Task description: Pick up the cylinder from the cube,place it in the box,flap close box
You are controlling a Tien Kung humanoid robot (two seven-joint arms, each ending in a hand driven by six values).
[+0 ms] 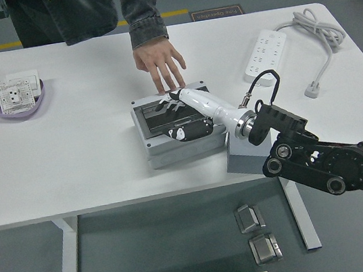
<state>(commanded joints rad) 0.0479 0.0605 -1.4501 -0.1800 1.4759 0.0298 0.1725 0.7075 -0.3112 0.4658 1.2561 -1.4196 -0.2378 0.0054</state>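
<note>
The grey box point(169, 144) sits mid-table with its flap lying down on top. My right hand point(169, 108), white with black fingers, rests flat on that flap, fingers spread and holding nothing. The grey cube point(238, 161) stands just right of the box, partly hidden under my right wrist point(293, 153). No cylinder shows; the inside of the box is hidden. A person's hand point(159, 61) reaches in from the far side, fingertips at the box's back edge. My left arm is out of view.
A purple bowl point(0, 114) holding white socket parts is at the far left. A white power strip point(265, 49) and its coiled cable point(313, 26) lie at the back right. Metal parts point(257, 233) lie on the floor below the table.
</note>
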